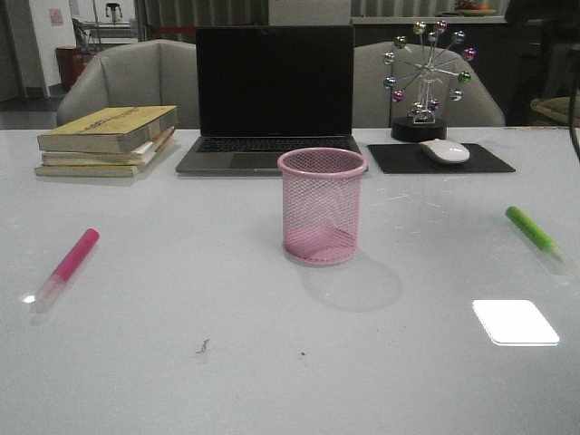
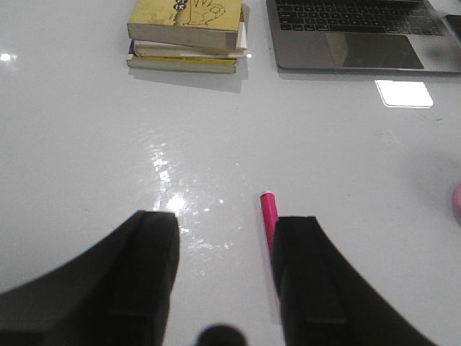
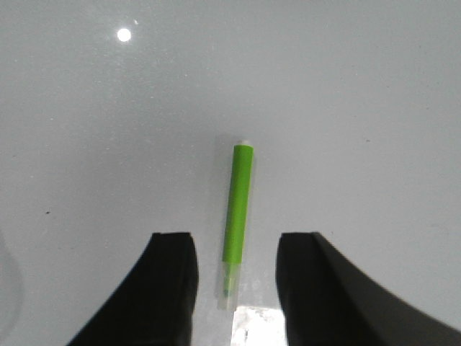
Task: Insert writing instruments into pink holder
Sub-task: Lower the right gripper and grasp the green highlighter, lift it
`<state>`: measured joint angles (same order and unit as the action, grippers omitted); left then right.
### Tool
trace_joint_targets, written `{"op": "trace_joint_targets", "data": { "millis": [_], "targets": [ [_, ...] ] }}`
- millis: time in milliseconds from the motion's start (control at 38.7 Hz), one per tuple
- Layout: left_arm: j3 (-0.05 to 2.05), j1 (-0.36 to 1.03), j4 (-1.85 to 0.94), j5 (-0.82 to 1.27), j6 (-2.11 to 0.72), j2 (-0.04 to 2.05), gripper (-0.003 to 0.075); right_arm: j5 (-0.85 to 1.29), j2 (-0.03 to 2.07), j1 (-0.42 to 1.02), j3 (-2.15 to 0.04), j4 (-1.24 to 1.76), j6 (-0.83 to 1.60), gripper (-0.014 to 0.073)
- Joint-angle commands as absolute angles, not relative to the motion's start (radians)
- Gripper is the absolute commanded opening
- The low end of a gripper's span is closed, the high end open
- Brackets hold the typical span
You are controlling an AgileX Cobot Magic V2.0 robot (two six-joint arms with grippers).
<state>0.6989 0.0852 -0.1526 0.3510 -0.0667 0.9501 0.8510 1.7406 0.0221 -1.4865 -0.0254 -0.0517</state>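
**Two markers flat on the table, one under each open gripper**

Nearest the front camera lay bare table (image 1: 272, 381), with a bright patch of reflected light toward the right. Beyond it stood the pink holder (image 1: 322, 207), upright and empty as far as could be seen, roughly midway between the two markers and well apart from both.

On the left lay the pink marker (image 1: 65, 268), flat, its long axis running diagonally with the clear cap end toward the camera. In the left wrist view the left gripper (image 2: 225, 277) was partly open and held nothing; the marker (image 2: 269, 216) lay not between the fingers but just beside the inner edge of one of them, partly hidden behind it, its axis running roughly along the gripper's reach. That offset was what the left arm's next move would seem to turn on: a small sideways shift looked needed before closing.

On the right lay the green marker (image 1: 536, 235), also flat and diagonal. The right gripper (image 3: 236, 281) was likewise open and empty, and the marker (image 3: 237, 216) lay centred in the gap between the fingers, axis along the reach, touching neither. The right arm therefore appeared better lined up for a straight descent.

Neither marker was yet in the holder.
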Motion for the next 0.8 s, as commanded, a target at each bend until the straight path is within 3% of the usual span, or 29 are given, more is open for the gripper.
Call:
{"op": "trace_joint_targets", "data": {
  "millis": [0,776],
  "targets": [
    [0.735,0.083,-0.164,0.274,-0.058,0.941,0.0385,0.855,1.769,0.002,-1.563,-0.023,-0.069,0.0398],
    [0.735,0.083,-0.19,0.274,-0.058,0.941,0.0385,0.767,2.05,0.003,-1.602,-0.021,-0.07,0.0398]
  ]
}}
